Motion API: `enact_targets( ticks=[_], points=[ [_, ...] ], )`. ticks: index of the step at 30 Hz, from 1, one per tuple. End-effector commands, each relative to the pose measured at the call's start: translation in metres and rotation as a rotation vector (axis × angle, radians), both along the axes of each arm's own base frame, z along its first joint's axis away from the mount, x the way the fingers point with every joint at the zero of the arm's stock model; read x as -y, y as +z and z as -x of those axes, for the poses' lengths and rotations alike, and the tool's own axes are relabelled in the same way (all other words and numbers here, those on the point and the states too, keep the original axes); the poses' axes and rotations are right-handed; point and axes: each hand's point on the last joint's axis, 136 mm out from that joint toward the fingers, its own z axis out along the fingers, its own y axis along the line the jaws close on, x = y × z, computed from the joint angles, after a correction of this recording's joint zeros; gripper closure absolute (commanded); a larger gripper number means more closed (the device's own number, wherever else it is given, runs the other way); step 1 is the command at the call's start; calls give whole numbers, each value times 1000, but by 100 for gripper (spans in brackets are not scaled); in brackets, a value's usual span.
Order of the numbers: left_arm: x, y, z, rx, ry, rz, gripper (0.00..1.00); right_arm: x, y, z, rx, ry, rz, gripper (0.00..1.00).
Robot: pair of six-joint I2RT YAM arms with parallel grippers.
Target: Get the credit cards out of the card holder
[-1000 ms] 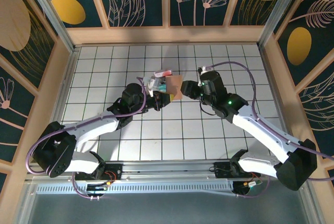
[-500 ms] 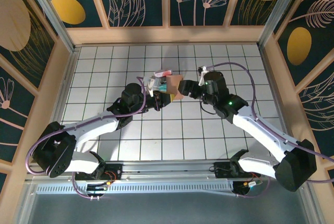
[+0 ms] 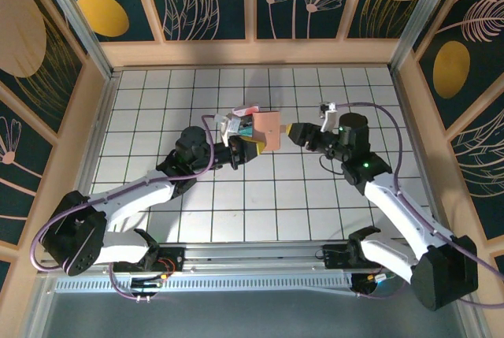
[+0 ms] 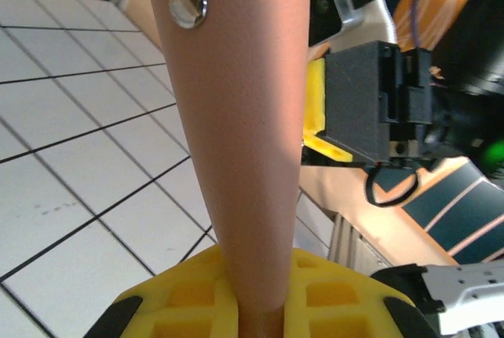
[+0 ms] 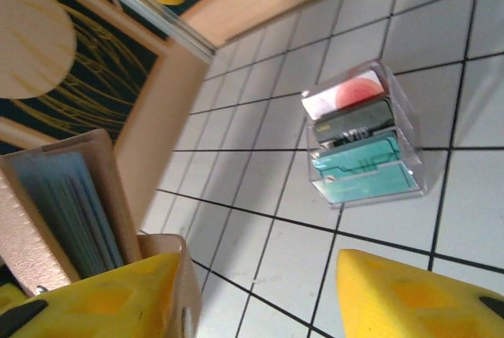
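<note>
**Card extraction: holder clamped, second tool at its open edge**

**Present state.** The small, flat, pinkish-tan leather-like bifold card holder [image 3: 268, 127] is held up on edge over the white gridded bench [image 3: 157, 102], slightly toward 12 o'clock of the bench centre. The left tool [image 3: 249, 145] grips it from 8 o'clock. Its yellow pads [image 4: 181, 295] are closed on both faces of the lower edge, and the metal snap stud [image 4: 187, 3] faces the left wrist camera. The right tool [image 3: 293, 131] waits at 3 o'clock, just beside the free edge. Its jaws stand apart and clamp nothing.

**Procedure.**
1. Keep the left clamp firm. The leather will probably flex if it is pulled sideways.
2. Bring one right finger inside the grey-blue inner leaves and the other outside a single card.
3. From here, cards cannot be told apart from pockets, so confirm the pinch before pulling.
4. Draw the card straight out along its pocket, toward 3 o'clock.

**Surroundings.**
- A clear plastic box [image 5: 364, 137] of stacked cards (pink-white, dark, teal) rests on the bench at 10 o'clock of the holder. It is near the left tool and could be knocked.
- The right arm's purple cable [image 3: 383, 129] loops at 3 o'clock, along the withdrawal path.
</note>
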Motion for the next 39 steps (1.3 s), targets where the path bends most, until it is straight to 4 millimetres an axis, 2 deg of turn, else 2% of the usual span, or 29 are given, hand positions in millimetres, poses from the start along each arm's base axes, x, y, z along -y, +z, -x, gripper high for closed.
enact_targets(
  ticks=[1, 8, 14, 20, 25, 33, 39],
  points=[
    [3, 39, 23, 127, -111, 111, 100, -7, 37, 26, 135, 187, -124, 47],
    [9, 55, 39, 151, -229, 161, 100, -8, 53, 51, 239, 321, -182, 48],
    [9, 65, 44, 186, -264, 193, 100, -12, 56, 57, 264, 381, -194, 51],
    [13, 60, 36, 174, -245, 191, 100, -14, 60, 65, 303, 420, -205, 52],
    [16, 60, 37, 165, -272, 210, 100, -14, 65, 70, 324, 440, -214, 55],
    [15, 66, 49, 190, -330, 226, 100, -15, 62, 68, 312, 432, -231, 78],
    [13, 68, 53, 204, -345, 237, 100, -15, 62, 68, 310, 434, -236, 88]
  ],
)
